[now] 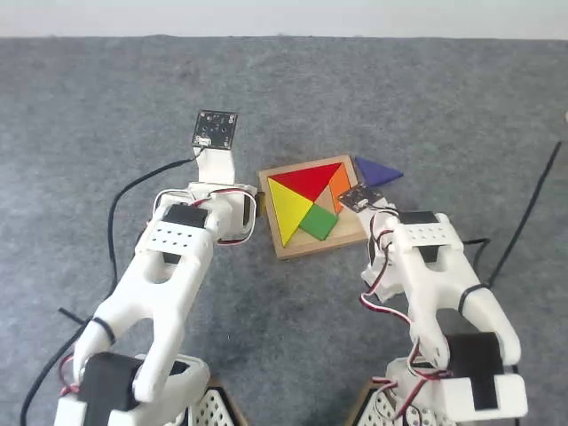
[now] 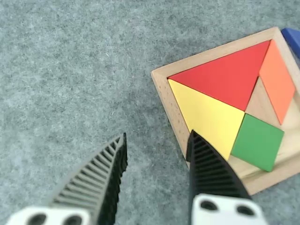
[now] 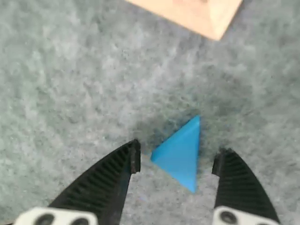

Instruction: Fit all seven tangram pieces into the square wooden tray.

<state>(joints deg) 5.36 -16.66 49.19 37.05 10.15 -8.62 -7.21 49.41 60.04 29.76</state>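
The square wooden tray (image 1: 293,246) lies on the grey carpet between the arms. It holds a red triangle (image 2: 225,75), a yellow triangle (image 2: 206,117), a green square (image 2: 258,140) and an orange parallelogram (image 2: 276,79), with bare wood between them. A dark blue triangle (image 1: 377,170) lies outside the tray's far right corner. My left gripper (image 2: 158,135) is open and empty, one finger (image 2: 206,173) over the tray's near left corner. My right gripper (image 3: 179,147) is open, its fingers on either side of a small light blue triangle (image 3: 180,152) lying on the carpet.
A corner of the tray (image 3: 206,18) sits just beyond the light blue triangle. Black cables (image 1: 120,213) run over the carpet to the left and a further cable (image 1: 532,204) to the right. Open carpet lies behind the tray.
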